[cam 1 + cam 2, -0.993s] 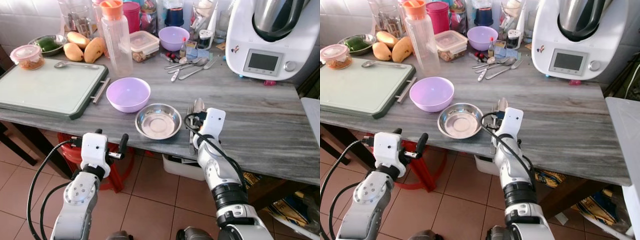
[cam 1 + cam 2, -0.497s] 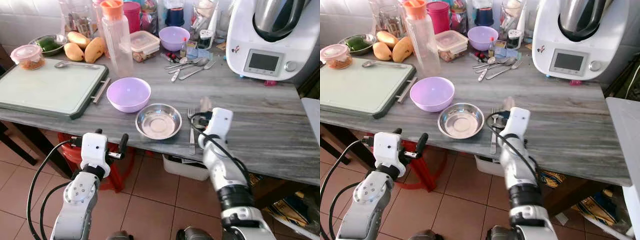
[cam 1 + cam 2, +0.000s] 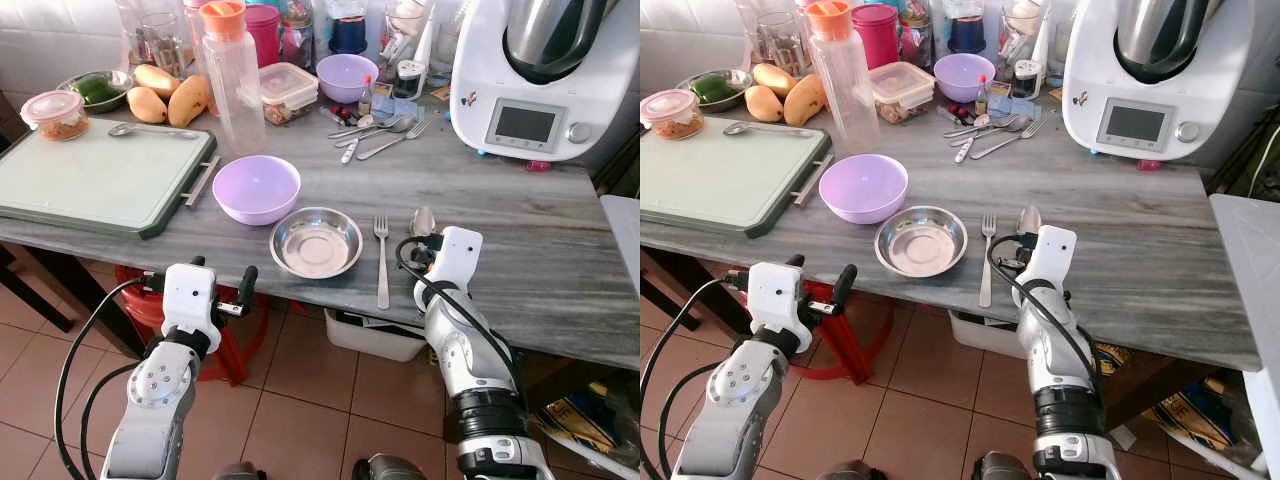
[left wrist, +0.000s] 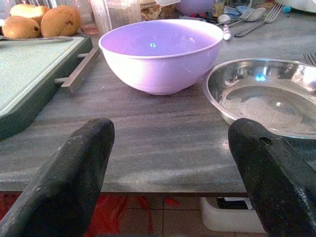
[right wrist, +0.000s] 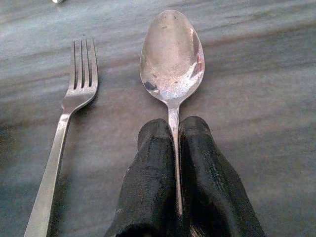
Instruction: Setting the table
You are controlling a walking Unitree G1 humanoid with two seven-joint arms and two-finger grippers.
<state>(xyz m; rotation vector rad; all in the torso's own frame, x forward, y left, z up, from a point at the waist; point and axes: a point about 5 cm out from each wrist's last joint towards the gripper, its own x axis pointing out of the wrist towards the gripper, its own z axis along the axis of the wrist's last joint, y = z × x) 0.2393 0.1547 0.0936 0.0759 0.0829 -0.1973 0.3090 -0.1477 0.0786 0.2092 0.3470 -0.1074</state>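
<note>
Spoon [image 5: 172, 59] (handle pinched in right claw [image 5: 175, 148]) points bowl-first away, parallel to fork [image 5: 66, 123].

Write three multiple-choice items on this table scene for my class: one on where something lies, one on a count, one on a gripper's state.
1. Where does the fork lie?
A. inside the steel bowl
B. between the steel bowl and the spoon
C. on the green board

2. How many purple bowls stand on the table?
A. one
B. two
C. four

3. What is the right gripper doing?
A. pinching the spoon's handle
B. hanging open
C. gripping the fork

Answers:
1 B, the fork rests on the table right of the bowl, left of the spoon.
2 B, a near purple bowl and a far one.
3 A, its fingers close on the handle.
</note>
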